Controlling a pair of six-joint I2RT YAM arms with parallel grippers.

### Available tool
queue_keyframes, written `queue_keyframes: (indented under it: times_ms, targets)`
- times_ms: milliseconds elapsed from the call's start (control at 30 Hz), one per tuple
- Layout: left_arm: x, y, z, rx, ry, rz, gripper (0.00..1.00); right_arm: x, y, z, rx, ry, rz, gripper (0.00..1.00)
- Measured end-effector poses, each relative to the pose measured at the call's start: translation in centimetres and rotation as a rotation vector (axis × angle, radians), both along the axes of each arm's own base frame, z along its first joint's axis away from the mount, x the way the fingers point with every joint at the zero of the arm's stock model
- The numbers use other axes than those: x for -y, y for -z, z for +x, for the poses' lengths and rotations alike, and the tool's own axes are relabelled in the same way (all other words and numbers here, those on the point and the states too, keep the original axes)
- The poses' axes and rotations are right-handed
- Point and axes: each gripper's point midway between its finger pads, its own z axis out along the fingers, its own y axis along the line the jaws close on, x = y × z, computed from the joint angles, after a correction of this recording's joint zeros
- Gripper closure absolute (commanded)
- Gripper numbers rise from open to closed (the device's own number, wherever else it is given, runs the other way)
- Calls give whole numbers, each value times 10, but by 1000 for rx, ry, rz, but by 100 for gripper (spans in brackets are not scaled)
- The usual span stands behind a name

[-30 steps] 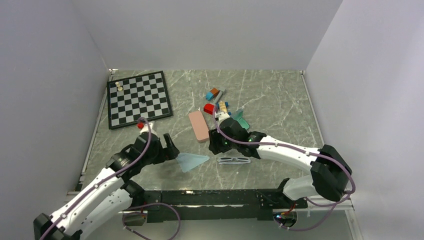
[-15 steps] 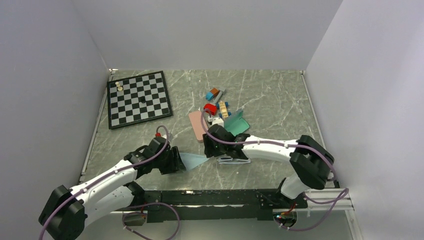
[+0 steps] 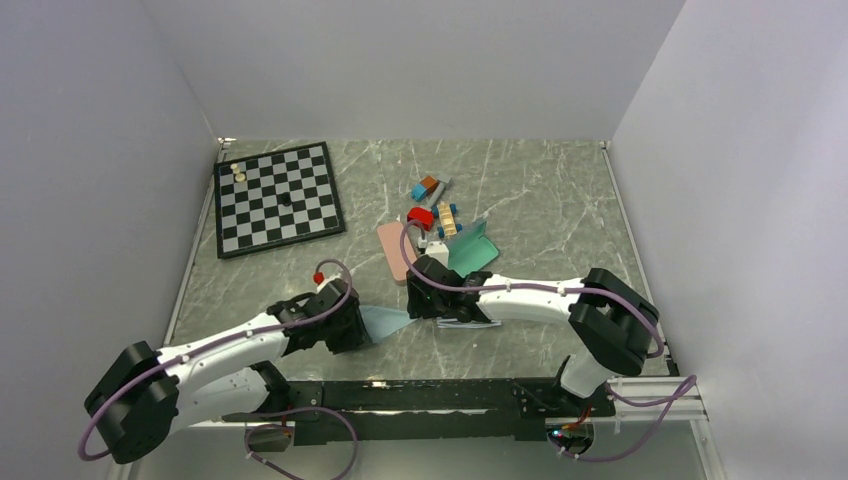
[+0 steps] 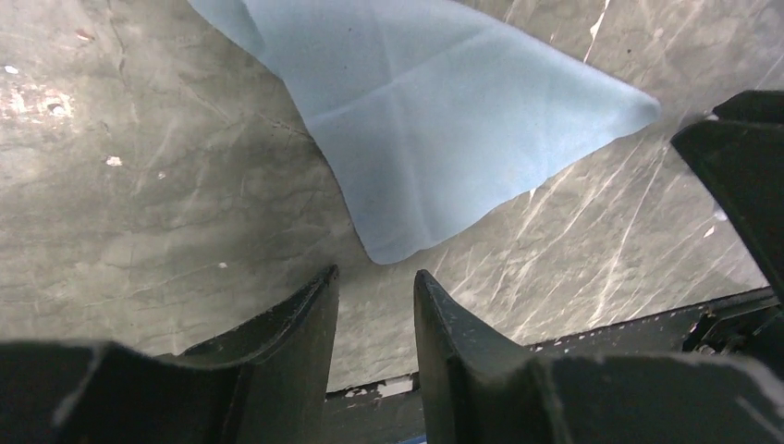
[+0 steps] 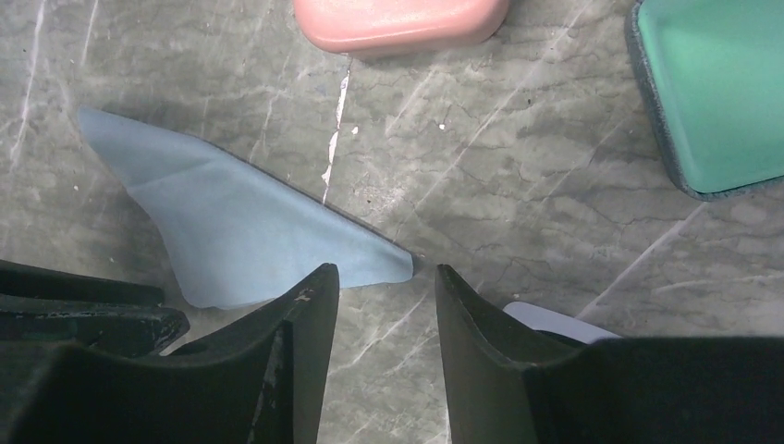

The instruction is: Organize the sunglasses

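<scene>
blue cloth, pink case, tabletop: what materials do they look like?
Blue cloth: thin matte fabric, likely microfibre; soft fold creases, lies flat. Pink case: smooth, rounded edges, faint sheen; plastic or faux leather, cannot tell which. Tabletop: grey-green marble pattern with white veins; stone or printed laminate.

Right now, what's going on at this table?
The left pincer and right pincer are both down low at opposite ends of a light blue cloth near the front of the table, each open and empty. A pale pair of sunglasses lies partly hidden under the right arm, not held. A pink case lies just behind.
</scene>
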Motion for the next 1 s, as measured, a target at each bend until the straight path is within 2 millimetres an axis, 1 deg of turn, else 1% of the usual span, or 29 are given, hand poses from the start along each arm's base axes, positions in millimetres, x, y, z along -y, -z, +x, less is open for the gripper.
queue_keyframes:
  times_ms: [267,533,633,700,733,767,1000]
  targets:
    - [11,3,10,-21,-15,15,76,2,4,-1,-11,24,10,54]
    - [12,3,14,-24,-19,35,81,4,6,-2,-15,35,7,54]
    - [11,3,16,-14,-27,43,87,4,6,-2,-15,34,7,54]
    - [11,3,18,-11,-29,49,89,4,6,-2,-16,34,7,55]
    - [11,4,18,-10,-30,52,97,4,7,-2,-16,33,7,54]
    - [11,4,19,-10,-31,55,100,4,7,-2,-17,33,7,54]
    - [15,0,24,17,-6,50,100,8,13,-8,-35,17,-4,55]
